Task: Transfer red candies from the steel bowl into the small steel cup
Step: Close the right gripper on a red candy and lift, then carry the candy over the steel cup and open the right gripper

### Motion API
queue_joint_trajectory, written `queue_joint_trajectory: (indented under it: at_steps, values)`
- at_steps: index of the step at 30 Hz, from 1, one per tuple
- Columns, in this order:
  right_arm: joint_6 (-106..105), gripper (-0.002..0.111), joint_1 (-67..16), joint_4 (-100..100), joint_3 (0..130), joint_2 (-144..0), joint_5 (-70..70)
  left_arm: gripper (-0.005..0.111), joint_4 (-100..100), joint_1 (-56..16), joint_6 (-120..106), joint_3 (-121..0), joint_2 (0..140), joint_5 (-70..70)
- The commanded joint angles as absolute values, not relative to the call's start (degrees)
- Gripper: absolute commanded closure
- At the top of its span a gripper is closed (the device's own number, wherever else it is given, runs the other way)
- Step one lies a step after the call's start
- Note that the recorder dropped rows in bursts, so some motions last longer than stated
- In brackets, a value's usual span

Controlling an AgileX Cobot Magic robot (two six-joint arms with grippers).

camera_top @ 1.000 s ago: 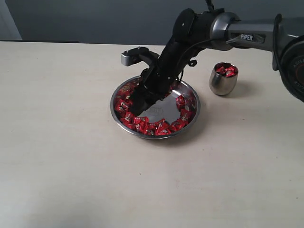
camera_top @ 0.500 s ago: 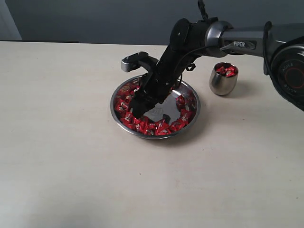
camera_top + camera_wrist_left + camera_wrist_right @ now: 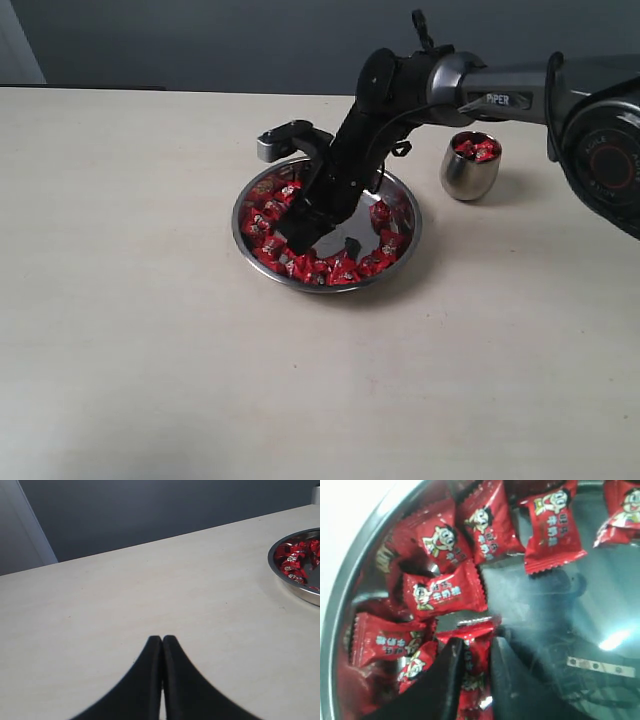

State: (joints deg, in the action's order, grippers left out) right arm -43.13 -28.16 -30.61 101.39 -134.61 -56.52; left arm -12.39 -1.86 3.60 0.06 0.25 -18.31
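Observation:
The steel bowl lies mid-table with red candies ringing its bare bottom. My right gripper reaches down into the bowl's left side. The right wrist view shows the gripper shut on one red candy among other red candies by the bowl's rim. The small steel cup stands upright to the right of the bowl, with several red candies inside. My left gripper is shut and empty above bare table, with the bowl off to one side of it.
The beige table spreads wide around the bowl and cup. A dark wall runs behind the table's far edge. The right arm stretches over the bowl from the right, passing close above the cup.
The right arm has shifted a little inside the bowl, its wrist sinking and its fingertips sliding toward the near-left candies. Bowl and cup have stayed put.

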Motion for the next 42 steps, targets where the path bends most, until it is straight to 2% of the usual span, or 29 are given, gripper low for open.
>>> queue_joint_trajectory:
  at_steps: [1,9,13,27,34,42]
  values:
    - [-43.38,0.108,-25.81,-27.24,101.39,-128.16,-53.89,0.106,-12.56,-1.88,3.91,0.00,0.00,-17.92]
    - [-32.04,0.108,-10.12,-19.47,101.39,-121.38,-50.25,0.106,-12.56,-1.88,3.91,0.00,0.00,-17.92]
    - [-31.12,0.108,-5.92,-16.84,101.39,-121.48,-49.09,0.106,-12.56,-1.88,3.91,0.00,0.00,-17.92]
    - [-28.39,0.107,-4.44,-11.03,101.39,-122.49,-52.32,0.106,-12.56,-1.88,3.91,0.00,0.00,-17.92]
    - [-28.39,0.082,-4.44,-12.16,101.39,-124.43,-53.48,0.106,-12.56,-1.88,3.91,0.00,0.00,-17.92]
    - [-28.39,0.081,-4.44,-12.32,101.39,-124.22,-52.48,0.106,-12.56,-1.88,3.91,0.00,0.00,-17.92]
